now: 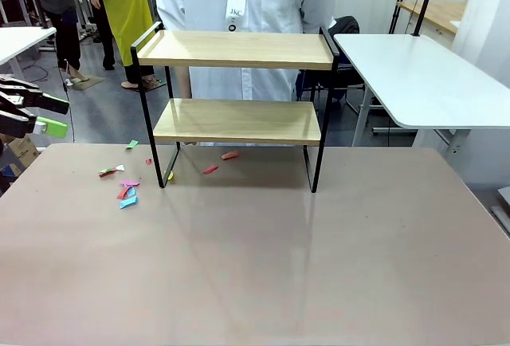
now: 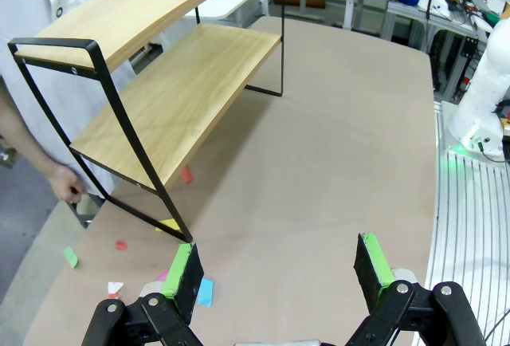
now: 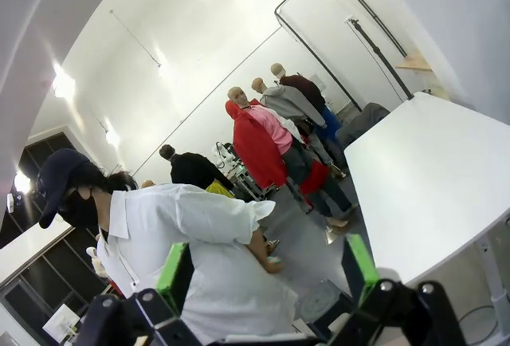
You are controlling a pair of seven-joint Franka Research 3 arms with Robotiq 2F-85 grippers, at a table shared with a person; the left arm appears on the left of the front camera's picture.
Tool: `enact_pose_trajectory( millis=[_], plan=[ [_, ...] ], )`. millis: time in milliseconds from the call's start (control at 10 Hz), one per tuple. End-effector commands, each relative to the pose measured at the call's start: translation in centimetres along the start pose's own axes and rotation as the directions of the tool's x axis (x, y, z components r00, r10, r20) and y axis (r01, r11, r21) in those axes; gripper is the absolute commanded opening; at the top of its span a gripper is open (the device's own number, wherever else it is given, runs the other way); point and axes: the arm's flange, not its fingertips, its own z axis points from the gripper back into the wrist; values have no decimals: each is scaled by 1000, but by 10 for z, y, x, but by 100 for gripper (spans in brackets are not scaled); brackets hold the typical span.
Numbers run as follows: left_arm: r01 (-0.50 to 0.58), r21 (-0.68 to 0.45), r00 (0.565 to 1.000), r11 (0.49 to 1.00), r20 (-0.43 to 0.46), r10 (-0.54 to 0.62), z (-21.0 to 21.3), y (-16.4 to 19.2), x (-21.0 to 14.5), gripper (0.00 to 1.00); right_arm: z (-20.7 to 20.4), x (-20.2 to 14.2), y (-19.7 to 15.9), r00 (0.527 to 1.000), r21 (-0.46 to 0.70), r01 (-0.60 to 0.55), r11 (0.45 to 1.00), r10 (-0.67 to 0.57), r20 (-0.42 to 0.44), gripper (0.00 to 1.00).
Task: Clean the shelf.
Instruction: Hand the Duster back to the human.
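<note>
Bare beige tabletop before the shelf.

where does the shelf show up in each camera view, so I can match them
Front view: shelf stands upper centre, at the table's far side.
Left wrist view: it fills the upper left, seen from its end.
Right wrist view: no sign of it here.
Shared landmark: the paper scraps by its leg, bottom left in the left wrist view.

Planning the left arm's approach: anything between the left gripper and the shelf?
Nothing visible. The left gripper is open, with bare table between it and the shelf. Only flat paper scraps lie near the shelf's left legs.
</note>
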Motion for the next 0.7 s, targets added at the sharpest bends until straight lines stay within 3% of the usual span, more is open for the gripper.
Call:
enact_pose_trajectory(
  millis=[0, 600],
  plan=[
    [18, -3, 1000, 1000, 26, -18, -2, 1, 1, 100, 3, -4, 2, 1000, -2, -18, 1000, 18, 2, 100],
    [18, -3, 1000, 1000, 26, -18, -2, 1, 1, 100, 3, -4, 2, 1000, -2, -18, 1000, 18, 2, 100]
  ],
)
